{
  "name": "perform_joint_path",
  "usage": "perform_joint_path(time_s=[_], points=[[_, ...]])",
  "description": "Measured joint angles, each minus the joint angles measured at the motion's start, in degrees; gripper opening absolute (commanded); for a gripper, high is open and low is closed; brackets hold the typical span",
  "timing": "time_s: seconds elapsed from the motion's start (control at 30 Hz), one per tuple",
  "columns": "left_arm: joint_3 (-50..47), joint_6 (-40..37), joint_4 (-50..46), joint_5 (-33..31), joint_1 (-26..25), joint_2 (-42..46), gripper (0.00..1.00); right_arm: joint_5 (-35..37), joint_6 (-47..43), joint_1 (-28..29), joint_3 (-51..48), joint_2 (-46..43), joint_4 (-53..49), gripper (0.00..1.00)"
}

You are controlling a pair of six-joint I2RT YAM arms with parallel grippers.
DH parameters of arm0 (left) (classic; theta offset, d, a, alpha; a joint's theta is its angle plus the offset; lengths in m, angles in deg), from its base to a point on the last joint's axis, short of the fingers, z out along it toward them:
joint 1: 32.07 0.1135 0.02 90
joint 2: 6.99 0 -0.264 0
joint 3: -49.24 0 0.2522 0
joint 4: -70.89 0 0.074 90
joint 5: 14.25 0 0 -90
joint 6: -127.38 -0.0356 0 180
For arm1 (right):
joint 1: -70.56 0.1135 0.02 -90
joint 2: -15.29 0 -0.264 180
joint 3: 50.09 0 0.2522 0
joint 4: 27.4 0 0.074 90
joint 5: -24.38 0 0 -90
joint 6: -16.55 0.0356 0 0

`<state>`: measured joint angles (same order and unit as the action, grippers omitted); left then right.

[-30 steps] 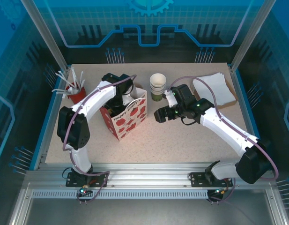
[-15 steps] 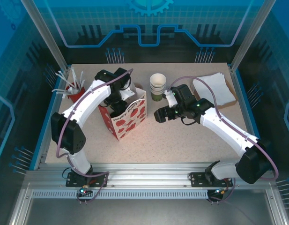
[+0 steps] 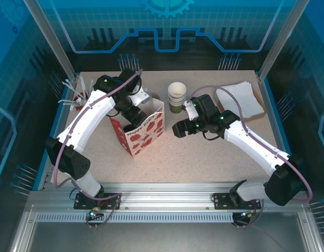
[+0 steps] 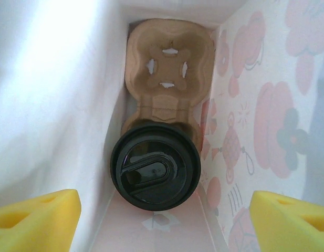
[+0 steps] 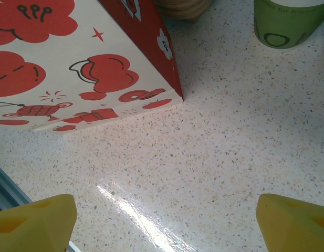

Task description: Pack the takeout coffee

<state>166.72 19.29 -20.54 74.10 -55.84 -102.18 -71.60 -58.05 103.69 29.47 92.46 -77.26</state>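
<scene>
Left gripper [image 4: 164, 219] backed toward upper left, jaws wide — takeout coffee [image 4: 155, 173] sits in bag [image 3: 147, 131]. Right gripper [image 5: 162, 223] unmoved, wide.

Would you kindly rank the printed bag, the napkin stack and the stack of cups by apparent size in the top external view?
1. printed bag, though an arm covers part of it
2. napkin stack, somewhat smaller
3. stack of cups, clearly smallest

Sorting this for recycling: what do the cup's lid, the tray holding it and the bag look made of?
Lid: glossy black plastic, by its sheen and moulded slot. Tray: matte brown pulp, probably, pressed with cut flaps. Bag: apparently paper, printed red on white.
</scene>
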Motion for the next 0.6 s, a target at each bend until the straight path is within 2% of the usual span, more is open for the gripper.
perform_joint_path(time_s=[0.6], points=[[6.2,0.3,3.7,0.4,0.0,6.8,0.85,1.4,0.0,0.7,3.0,0.0,-0.8,0.9]])
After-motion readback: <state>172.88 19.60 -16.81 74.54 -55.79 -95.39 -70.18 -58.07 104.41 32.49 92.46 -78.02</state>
